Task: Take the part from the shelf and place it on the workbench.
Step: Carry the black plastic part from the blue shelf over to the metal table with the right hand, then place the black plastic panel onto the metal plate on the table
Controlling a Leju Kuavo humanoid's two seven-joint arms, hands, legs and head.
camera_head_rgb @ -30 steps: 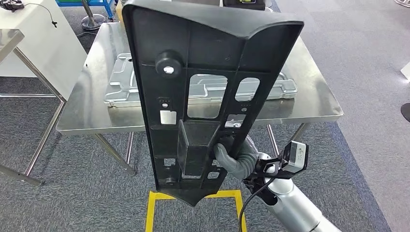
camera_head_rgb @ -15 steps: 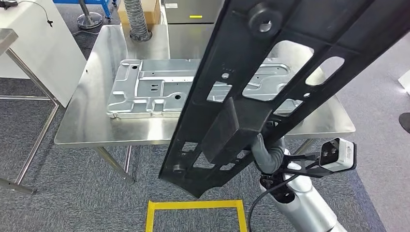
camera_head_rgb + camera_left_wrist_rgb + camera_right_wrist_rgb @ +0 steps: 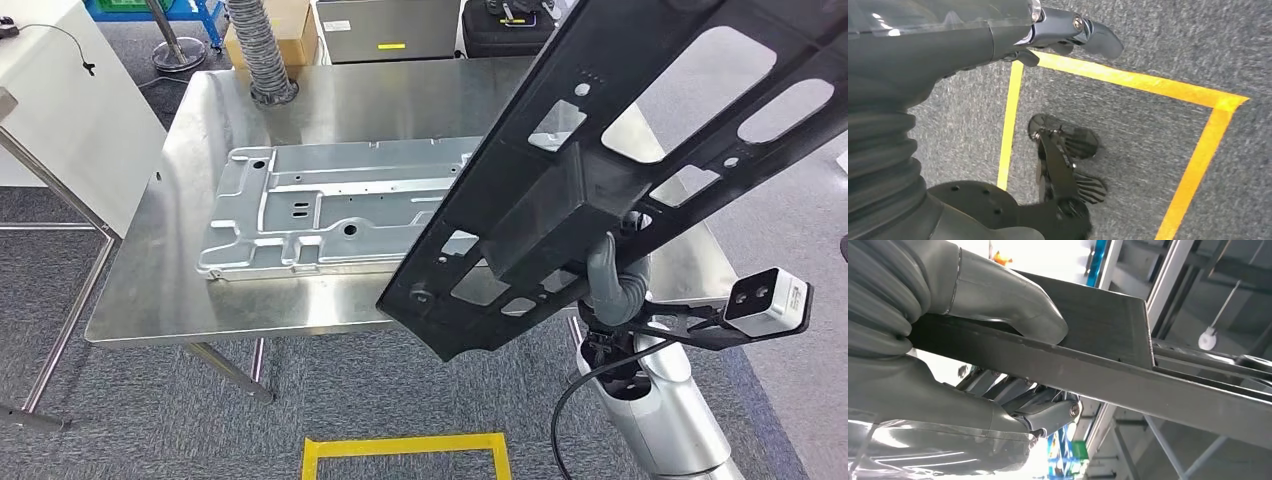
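Head view: long black part (image 3: 640,150) held aloft by right hand (image 3: 612,280), slanting from a low end near the bench's front edge up and away past the bench's right side. Long axis tilted steeply, low end toward the robot, high end running out of frame at upper right. Not yet touching bench (image 3: 200,290); hanging above its front right corner, overlapping the near right end of the silver stamped panel (image 3: 330,205) lying flat on the bench top.

Right wrist view: fingers (image 3: 1013,310) clenched on a thin flat edge of the part, thumb over one face, dark fingers under the other. Grasp sits near the part's low end beside the boxy block, so most of the length reaches up and to the right beyond the hand.

Left wrist view: left hand (image 3: 1068,30) hanging over grey carpet (image 3: 1168,145) and yellow floor tape (image 3: 1128,80), holding nothing; the hand is open. Right hand clearly the nearer one.

Likely requirement next: levelling the long axis and lowering onto bare bench, with risk of the far end striking the silver panel.
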